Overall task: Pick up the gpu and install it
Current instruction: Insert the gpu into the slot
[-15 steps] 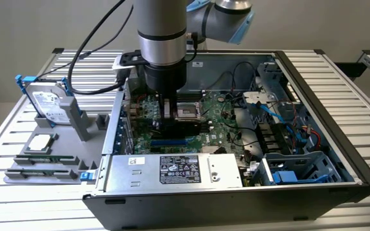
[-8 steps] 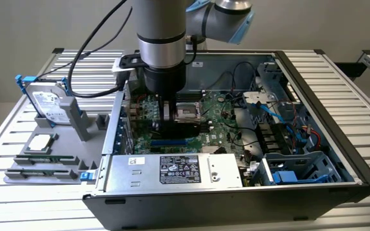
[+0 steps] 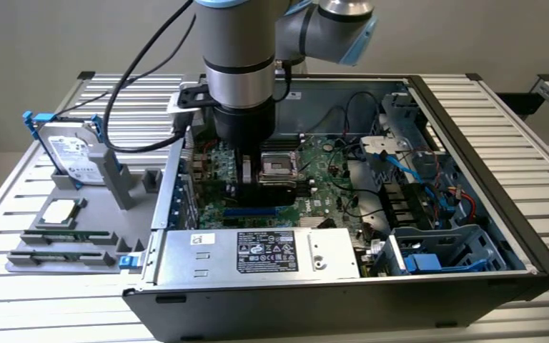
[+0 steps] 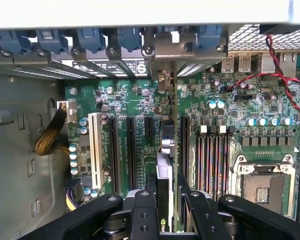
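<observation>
Currently: gripper (image 4: pixel 165 200) inside open computer case (image 3: pixel 351 87), fingers (image 4: pixel 142 215) pinching gpu (image 4: pixel 163 165) edge-on, upright over motherboard (image 4: pixel 125 100) expansion slots (image 4: pixel 131 150). Risk, as judged: jamming or tilting on slot edge through slight misalignment; slipping in grip under seating pressure.

claw (image 4: pixel 165 189) room: above motherboard (image 3: pixel 327 168) | blocks: power supply (image 3: pixel 255 254), cables (image 3: pixel 400 166), drive cage (image 3: pixel 446 246)

The pincer (image 4: pixel 166 200) is showing matt black arms, and the gpu (image 4: pixel 164 165) is showing a dull silver metal edge. The worktop (image 3: pixel 503 114) is looking like ribbed, pale metal.
</observation>
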Tool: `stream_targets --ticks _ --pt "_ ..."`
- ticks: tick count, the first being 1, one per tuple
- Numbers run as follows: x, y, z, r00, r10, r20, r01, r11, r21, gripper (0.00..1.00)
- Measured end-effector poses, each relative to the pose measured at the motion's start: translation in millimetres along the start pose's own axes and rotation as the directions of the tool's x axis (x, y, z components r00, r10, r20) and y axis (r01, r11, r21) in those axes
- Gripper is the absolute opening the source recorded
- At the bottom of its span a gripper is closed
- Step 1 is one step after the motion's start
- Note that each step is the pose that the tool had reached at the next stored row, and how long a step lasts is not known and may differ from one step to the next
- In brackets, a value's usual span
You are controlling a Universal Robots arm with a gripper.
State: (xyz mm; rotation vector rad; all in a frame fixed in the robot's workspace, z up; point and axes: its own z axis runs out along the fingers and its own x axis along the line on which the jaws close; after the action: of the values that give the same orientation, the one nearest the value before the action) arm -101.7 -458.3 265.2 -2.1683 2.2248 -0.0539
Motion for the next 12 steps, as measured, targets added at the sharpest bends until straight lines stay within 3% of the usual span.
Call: stream_targets --ticks 4,7,9,12 --pt "1.1 0.1 2.3 1.0 -0.002 0.0086 0.002 1.0 -0.002 0.27" --pt "2.0 0.0 2.4 0.9999 -0.002 0.0149 0.003 1.0 -0.0075 0.27" --pt "2.4 0.0 2.4 0.9999 -0.002 0.0171 0.002 0.9999 -0.0128 0.27" --pt "3.0 0.1 3.0 0.9998 -0.003 0.0182 0.003 0.9999 -0.0151 0.27"
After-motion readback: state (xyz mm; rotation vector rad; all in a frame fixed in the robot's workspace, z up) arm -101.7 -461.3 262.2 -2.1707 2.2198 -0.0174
